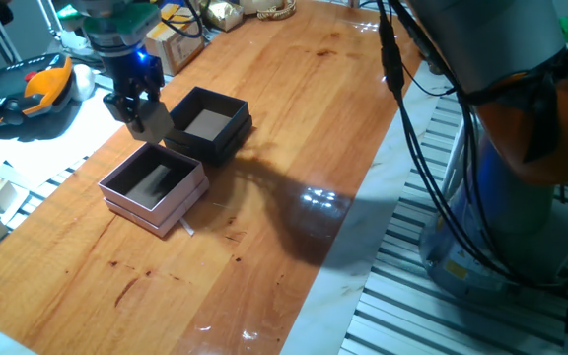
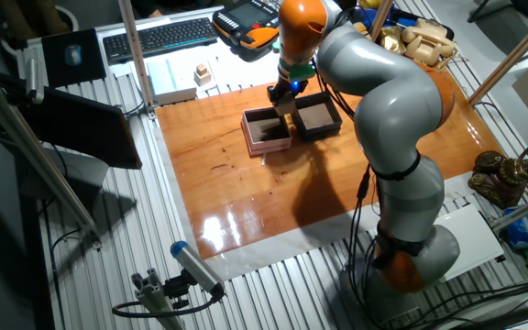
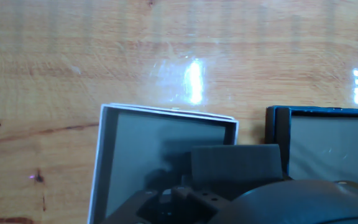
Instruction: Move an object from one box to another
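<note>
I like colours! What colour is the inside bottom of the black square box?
Tan, inside the shallow matte black square box; one fixed view shows it best.

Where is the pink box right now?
The pink box sits on the wooden table, touching the black box at one corner. In one fixed view it lies toward the table's left edge, directly below the gripper.

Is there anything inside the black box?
It looks empty. The shallow square black box shows only its bare tan floor in both fixed views and the hand view; the gripper hides a small part of it.
</note>
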Robot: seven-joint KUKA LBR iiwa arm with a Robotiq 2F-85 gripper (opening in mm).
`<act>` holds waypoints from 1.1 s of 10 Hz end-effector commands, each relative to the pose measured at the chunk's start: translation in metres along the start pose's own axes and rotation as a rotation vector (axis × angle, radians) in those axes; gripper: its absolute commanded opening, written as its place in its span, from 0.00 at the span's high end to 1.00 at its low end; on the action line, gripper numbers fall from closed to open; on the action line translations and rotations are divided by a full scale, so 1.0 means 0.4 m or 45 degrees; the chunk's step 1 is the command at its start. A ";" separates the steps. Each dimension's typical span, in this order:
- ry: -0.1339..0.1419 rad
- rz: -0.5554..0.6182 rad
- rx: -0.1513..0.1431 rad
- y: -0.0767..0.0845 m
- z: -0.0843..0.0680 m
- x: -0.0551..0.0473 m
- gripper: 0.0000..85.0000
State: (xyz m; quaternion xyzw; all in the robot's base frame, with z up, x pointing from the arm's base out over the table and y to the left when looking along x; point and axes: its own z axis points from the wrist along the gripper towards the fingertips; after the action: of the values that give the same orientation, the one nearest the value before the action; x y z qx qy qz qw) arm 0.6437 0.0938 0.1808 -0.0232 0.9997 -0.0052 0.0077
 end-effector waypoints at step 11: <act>0.005 -0.037 -0.007 -0.052 -0.010 -0.024 1.00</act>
State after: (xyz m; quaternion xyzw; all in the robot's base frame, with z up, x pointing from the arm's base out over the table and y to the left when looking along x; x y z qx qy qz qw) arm 0.6538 0.0744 0.1849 -0.0385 0.9992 -0.0026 0.0053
